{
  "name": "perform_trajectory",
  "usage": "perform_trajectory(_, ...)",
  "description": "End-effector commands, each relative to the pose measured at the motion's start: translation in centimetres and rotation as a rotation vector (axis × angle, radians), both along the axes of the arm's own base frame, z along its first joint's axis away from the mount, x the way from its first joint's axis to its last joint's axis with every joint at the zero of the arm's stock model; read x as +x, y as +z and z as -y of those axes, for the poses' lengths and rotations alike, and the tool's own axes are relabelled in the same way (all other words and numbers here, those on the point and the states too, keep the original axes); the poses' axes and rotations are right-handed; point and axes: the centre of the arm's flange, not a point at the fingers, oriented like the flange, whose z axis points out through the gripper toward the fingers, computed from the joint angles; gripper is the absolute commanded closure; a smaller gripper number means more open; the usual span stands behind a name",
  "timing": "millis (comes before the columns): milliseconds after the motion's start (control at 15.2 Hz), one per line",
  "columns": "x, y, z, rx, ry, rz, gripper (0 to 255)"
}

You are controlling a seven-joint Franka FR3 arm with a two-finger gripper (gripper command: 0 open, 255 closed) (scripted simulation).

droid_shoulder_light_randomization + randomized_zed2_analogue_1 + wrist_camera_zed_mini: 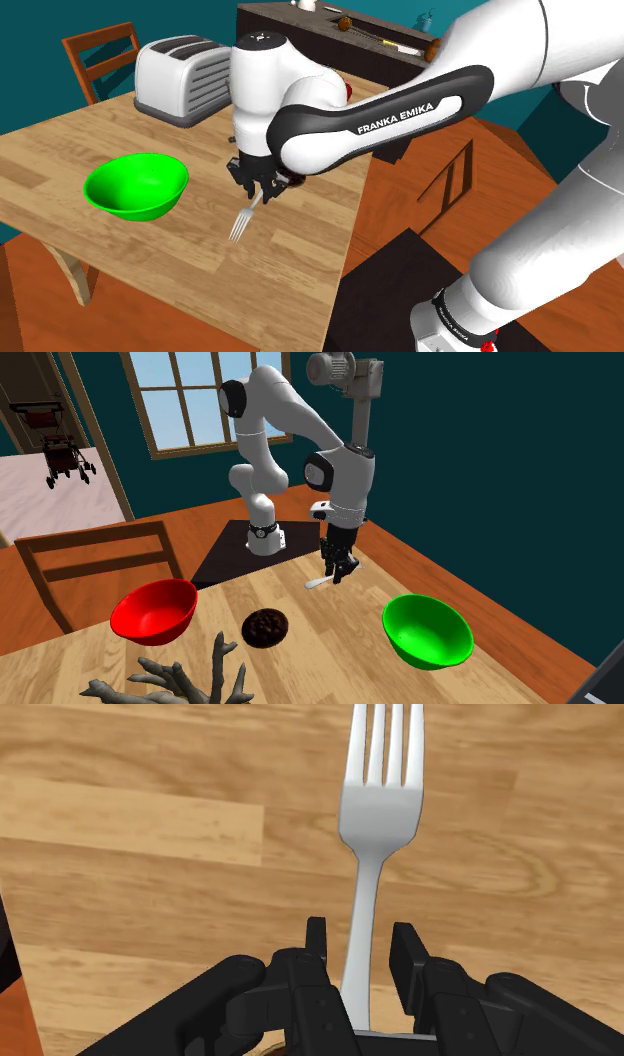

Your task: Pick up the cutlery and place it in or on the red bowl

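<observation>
A silver fork [382, 804] runs out from between my two black fingers, tines pointing away from the hand. My gripper [361, 939] is open around its handle. In the shoulder view the gripper [258, 190] hangs low over the wooden table [60, 140], and the fork [241, 222] slants down from it with its tines close to the wood. The second exterior view has the gripper [338, 570] with the fork [317, 582] near the table's far edge. The red bowl [153, 610] stands well off towards that view's left, upright and empty.
A green bowl [135, 185] sits on the table beside the gripper, towards the shoulder view's left. A toaster [185, 78] and a chair [100, 55] stand further back. A dark round cookie [266, 626] and a grey branch [180, 682] lie near the red bowl.
</observation>
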Motion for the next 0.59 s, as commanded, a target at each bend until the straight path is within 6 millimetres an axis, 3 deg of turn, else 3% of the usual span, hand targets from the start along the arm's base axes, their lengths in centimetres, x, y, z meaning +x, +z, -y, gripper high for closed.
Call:
perform_trajectory(0,-0.1,1.0,0.0,0.000,0.000,-0.001,255)
perform_trajectory(528,-0.1,5.2,0.0,0.000,0.000,-0.001,255)
